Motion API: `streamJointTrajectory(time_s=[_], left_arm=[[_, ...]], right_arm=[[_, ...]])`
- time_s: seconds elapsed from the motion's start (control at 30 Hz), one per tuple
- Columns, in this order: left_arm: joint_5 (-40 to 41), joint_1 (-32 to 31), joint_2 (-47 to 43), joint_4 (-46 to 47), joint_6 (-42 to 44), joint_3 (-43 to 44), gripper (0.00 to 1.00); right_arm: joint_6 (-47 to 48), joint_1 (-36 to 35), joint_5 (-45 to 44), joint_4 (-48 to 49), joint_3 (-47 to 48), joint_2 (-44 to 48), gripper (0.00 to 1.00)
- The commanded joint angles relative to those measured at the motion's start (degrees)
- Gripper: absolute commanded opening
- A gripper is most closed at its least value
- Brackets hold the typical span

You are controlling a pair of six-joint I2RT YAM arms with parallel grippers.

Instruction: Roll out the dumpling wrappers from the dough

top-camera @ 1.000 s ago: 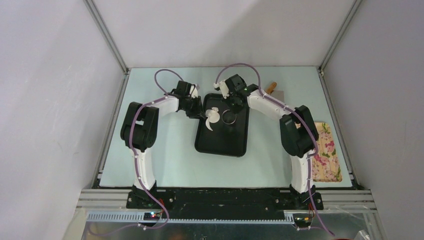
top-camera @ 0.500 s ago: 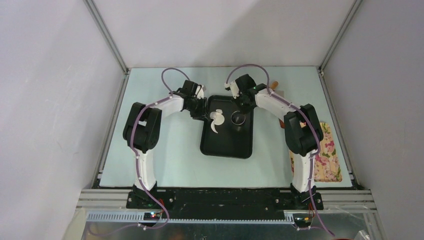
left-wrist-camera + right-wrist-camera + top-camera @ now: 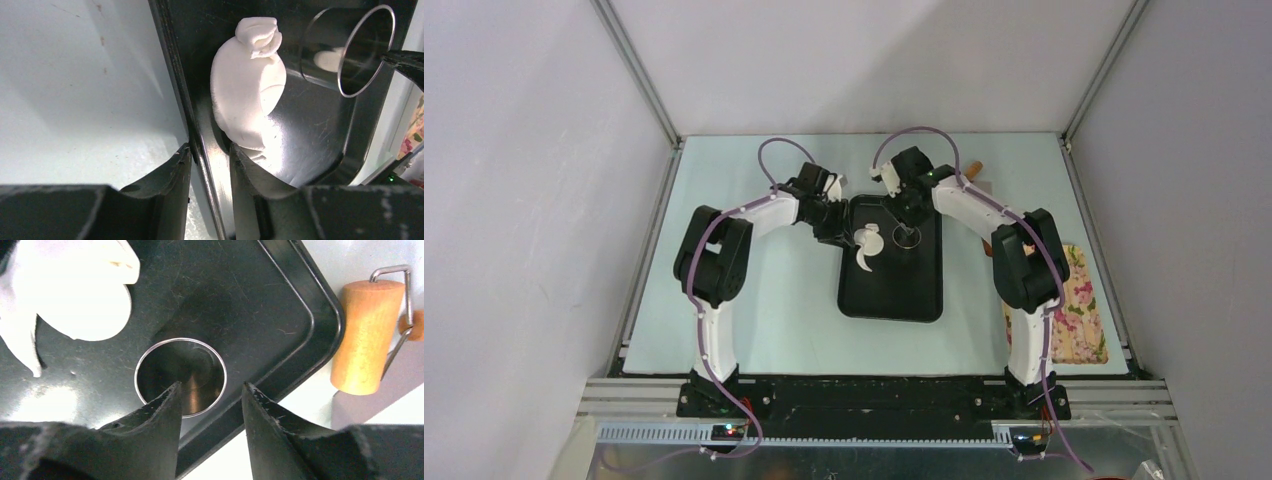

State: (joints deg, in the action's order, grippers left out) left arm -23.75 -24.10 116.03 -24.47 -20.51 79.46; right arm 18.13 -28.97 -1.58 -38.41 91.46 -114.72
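Left gripper [image 3: 209, 150] was part open astride the left rim of the black tray [image 3: 891, 295], one finger outside on the table [image 3: 754, 300], one inside. The dough [image 3: 247, 90], a flattened white lump with a folded end, lay on the tray floor just beyond those fingers, beside the steel cup [image 3: 180, 375]. Right gripper [image 3: 211, 387] hung over the cup with fingers apart, straddling its rim and gripping nothing. Wooden roller [image 3: 367, 335] lay on the table just past the tray's far right corner. Floral cloth [image 3: 1079, 305] at the right edge.
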Motion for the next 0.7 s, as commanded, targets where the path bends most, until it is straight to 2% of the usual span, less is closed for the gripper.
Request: streamJointTrajectory(time_s=[0.0,0.1,0.17,0.27,0.47,0.67], left_arm=[[-3.9,-0.7,-3.1,0.7,-0.4,1.9,0.37],[-3.7,-0.6,-3.4,0.7,0.2,1.7,0.37],[-3.7,-0.4,-3.8,0.7,0.8,1.4,0.37],[-3.9,0.9,-3.9,0.8,1.9,0.8,0.37],[-5.7,3.5,-3.6,0.8,2.9,-0.1,0.36],[-9.5,3.8,-5.1,1.3,2.1,-1.5,0.36]], right_arm=[[4.0,-0.2,-3.7,-2.9,3.7,3.5,0.52],[5.0,-0.7,-2.5,-4.7,5.0,3.8,0.54],[4.4,-1.1,2.6,-3.4,3.7,5.6,0.55],[4.0,-3.3,8.8,2.8,0.6,9.1,0.59],[5.0,-9.5,8.6,13.0,-2.5,7.8,0.64],[2.2,-10.3,8.1,10.4,0.8,2.2,0.63]])
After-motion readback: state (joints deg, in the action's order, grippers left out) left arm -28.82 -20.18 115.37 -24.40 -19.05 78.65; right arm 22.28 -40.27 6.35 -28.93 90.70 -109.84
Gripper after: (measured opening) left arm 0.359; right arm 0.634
